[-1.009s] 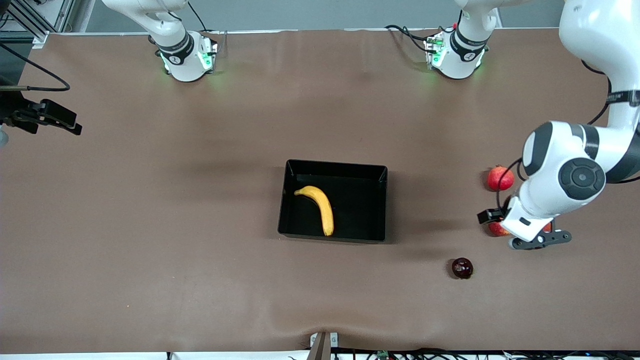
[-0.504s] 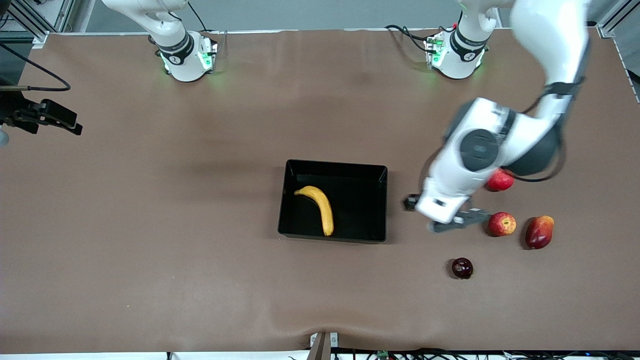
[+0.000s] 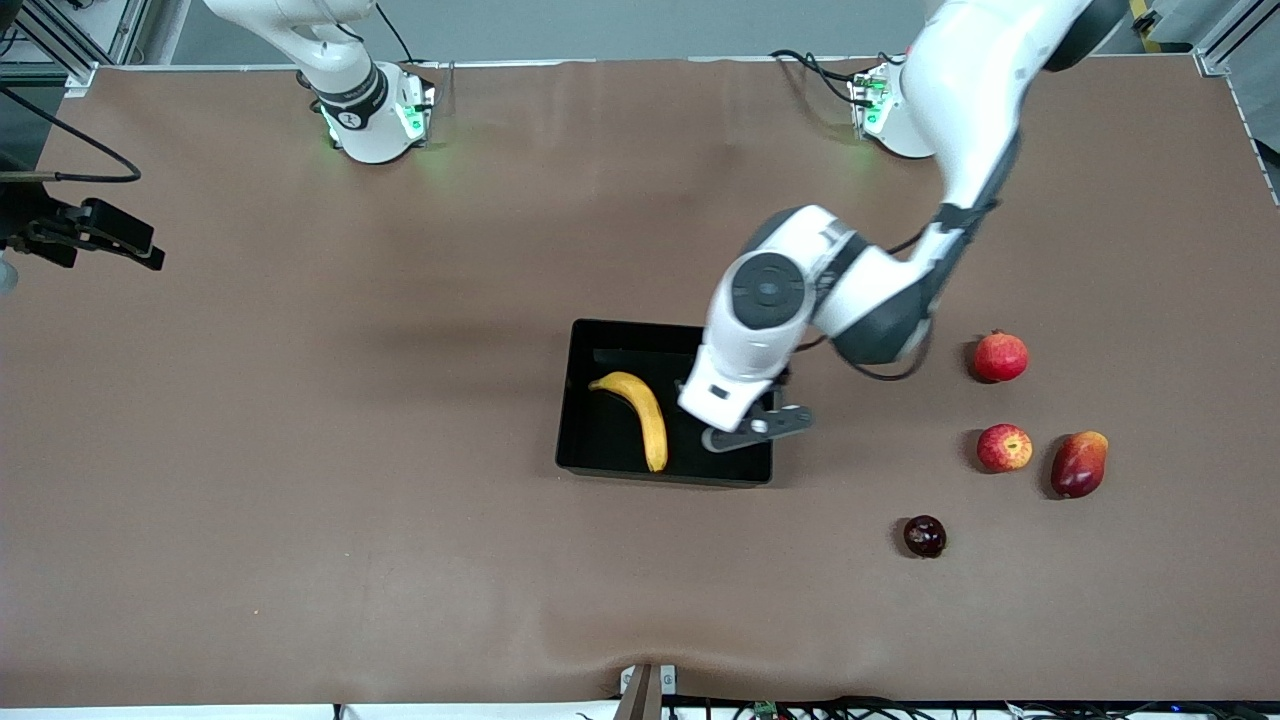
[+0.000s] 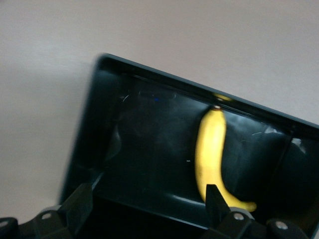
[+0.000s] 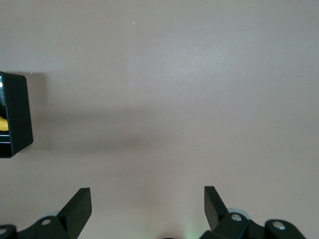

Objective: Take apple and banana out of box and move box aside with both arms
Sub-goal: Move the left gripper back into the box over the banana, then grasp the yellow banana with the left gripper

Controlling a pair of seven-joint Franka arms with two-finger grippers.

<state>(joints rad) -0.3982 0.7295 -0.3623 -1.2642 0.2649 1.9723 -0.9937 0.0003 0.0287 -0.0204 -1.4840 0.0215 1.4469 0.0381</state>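
Hovering over the black box (image 3: 668, 402), the left end effector (image 3: 757, 428) hangs above the tray's end toward the left arm, its two fingers (image 4: 79, 206) spread apart with nothing between them. The left wrist view shows the box's glossy interior below those fingers, with the banana (image 4: 212, 154) lying on the tray floor. Seen from the front, the banana (image 3: 641, 411) rests inside the box at the half toward the right arm's end, curving from the middle of the tray down to the wall nearest the camera. The box sits at the middle of the brown bench (image 3: 300, 450).

The apple (image 3: 1004, 447), red with yellow patches, lies on the bench well apart from the box, toward the left arm's end. Just beside it lies a red-and-yellow mango-like fruit (image 3: 1079, 464); a pomegranate (image 3: 1000, 356) sits farther from the camera than the apple, and a small dark purple fruit (image 3: 925, 536) nearer.

The right arm waits, its end effector (image 5: 147, 211) over bare bench with its fingers wide apart and empty; a corner of the box (image 5: 15, 114) shows at the edge of the right wrist view.
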